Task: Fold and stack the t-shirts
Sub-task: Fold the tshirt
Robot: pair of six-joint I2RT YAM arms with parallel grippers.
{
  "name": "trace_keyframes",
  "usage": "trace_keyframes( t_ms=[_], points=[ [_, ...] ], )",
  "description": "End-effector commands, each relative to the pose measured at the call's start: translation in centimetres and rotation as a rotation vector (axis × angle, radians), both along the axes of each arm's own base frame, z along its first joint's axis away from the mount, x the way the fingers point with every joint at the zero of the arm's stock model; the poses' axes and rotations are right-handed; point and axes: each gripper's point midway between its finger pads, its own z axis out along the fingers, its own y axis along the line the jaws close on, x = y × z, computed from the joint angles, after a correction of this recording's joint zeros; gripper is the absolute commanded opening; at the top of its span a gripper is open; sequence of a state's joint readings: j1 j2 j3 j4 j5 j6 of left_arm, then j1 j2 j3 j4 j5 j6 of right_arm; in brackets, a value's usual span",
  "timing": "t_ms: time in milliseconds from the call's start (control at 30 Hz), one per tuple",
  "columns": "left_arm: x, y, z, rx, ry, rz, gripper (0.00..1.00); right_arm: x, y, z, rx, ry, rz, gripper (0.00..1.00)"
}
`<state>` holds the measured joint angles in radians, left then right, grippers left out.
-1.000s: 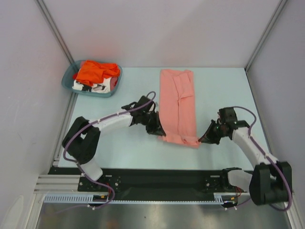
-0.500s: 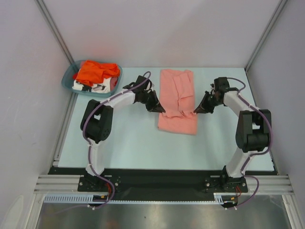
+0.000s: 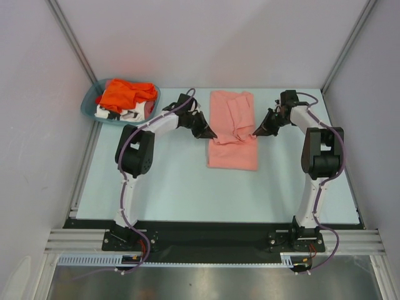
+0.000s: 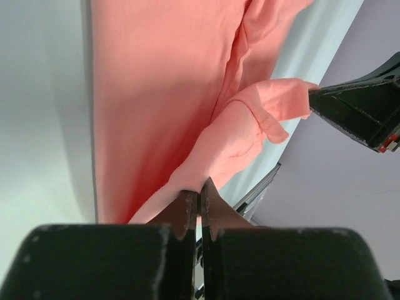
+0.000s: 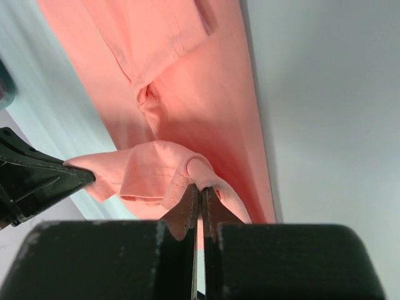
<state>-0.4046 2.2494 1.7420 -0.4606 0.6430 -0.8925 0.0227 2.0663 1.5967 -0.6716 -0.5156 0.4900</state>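
Holding the lifted near hem of the salmon-pink shirt (image 3: 232, 153), your left fingers (image 4: 186, 209) and right fingers (image 5: 185, 211) are pinched tight on its two corners. The shirt lies lengthwise on the worktop (image 3: 175, 187), with its far end straight ahead and equally near to both arms.

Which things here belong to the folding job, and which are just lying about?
Job:
- salmon-pink cloth t-shirt, mid-fold
- bright orange cloth t-shirt
- white cloth t-shirt with black print

Lying about:
- teal plastic basket, holding the orange and white shirts
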Motion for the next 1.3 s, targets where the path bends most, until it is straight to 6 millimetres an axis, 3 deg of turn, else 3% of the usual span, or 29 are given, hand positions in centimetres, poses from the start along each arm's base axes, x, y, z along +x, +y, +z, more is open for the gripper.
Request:
trace_keyframes(
  t_ms=[0, 500, 667, 700, 733, 767, 833, 900, 933, 967, 1000, 1033, 1067, 1100, 1133, 1167, 1233, 1267],
  points=[
    [2.0, -0.3, 1.6, -0.065, -0.023, 0.018, 0.01, 1.2, 0.2, 0.8, 0.023, -0.021, 0.024, 0.00],
    [4.1, 0.5, 0.0, -0.076, 0.002, 0.056, 0.05, 2.8, 0.1, -0.3, 0.047, -0.006, 0.019, 0.00],
    [4.6, 0.4, -0.3, -0.075, 0.004, 0.061, 0.17, 3.1, 0.1, -0.5, 0.048, 0.002, 0.013, 0.02],
    [4.7, 0.4, -0.5, -0.069, 0.005, 0.062, 0.18, 3.4, -1.1, -0.4, 0.049, 0.001, -0.012, 0.03],
    [5.2, 0.3, 0.2, -0.070, -0.016, 0.059, 0.19, 3.5, -1.3, -0.5, 0.051, -0.001, -0.017, 0.04],
    [5.1, 0.5, -0.6, -0.046, -0.004, 0.051, 0.22, 3.6, -1.4, -0.5, 0.048, -0.003, -0.019, 0.05],
    [6.1, 0.6, 0.4, -0.024, -0.042, 0.050, 0.28, 4.0, -1.8, -0.4, 0.032, -0.013, -0.025, 0.13],
    [6.3, 1.6, 0.1, 0.069, -0.060, 0.041, 0.38, 4.5, -2.5, -0.1, -0.003, -0.036, -0.015, 0.27],
    [7.2, 1.9, 1.9, 0.093, -0.118, 0.038, 0.44, 4.7, -2.7, 0.1, -0.017, -0.045, -0.011, 0.30],
    [6.8, 2.7, 2.1, 0.142, -0.130, 0.016, 0.50, 5.0, -3.2, 0.3, -0.047, -0.055, -0.011, 0.35],
    [6.9, 3.0, 3.5, 0.155, -0.167, 0.013, 0.52, 4.6, -3.7, 0.4, -0.080, -0.042, 0.006, 0.43],
    [6.9, 3.7, 3.8, 0.188, -0.179, 0.025, 0.54, 5.6, -4.2, 1.9, -0.111, -0.085, 0.007, 0.48],
    [6.4, 4.4, 4.1, 0.222, -0.184, 0.019, 0.57, 5.8, -5.1, 2.2, -0.169, -0.096, 0.001, 0.54],
    [6.1, 4.9, 6.1, 0.231, -0.227, 0.025, 0.59, 5.6, -5.5, 2.6, -0.199, -0.101, 0.014, 0.59],
    [5.1, 5.6, 5.1, 0.268, -0.205, 0.024, 0.62, 5.7, -5.8, 3.9, -0.216, -0.127, 0.011, 0.60],
    [4.8, 5.9, 5.8, 0.271, -0.231, 0.022, 0.72, 5.7, -6.1, 4.6, -0.235, -0.138, 0.003, 0.61],
    [3.2, 6.7, 6.5, 0.295, -0.243, 0.016, 0.73, 4.9, -5.4, 5.3, -0.219, -0.143, 0.008, 0.61],
    [2.5, 7.0, 6.7, 0.309, -0.254, -0.001, 0.72, 3.5, -5.0, 5.5, -0.207, -0.133, 0.014, 0.61]
  ],
)
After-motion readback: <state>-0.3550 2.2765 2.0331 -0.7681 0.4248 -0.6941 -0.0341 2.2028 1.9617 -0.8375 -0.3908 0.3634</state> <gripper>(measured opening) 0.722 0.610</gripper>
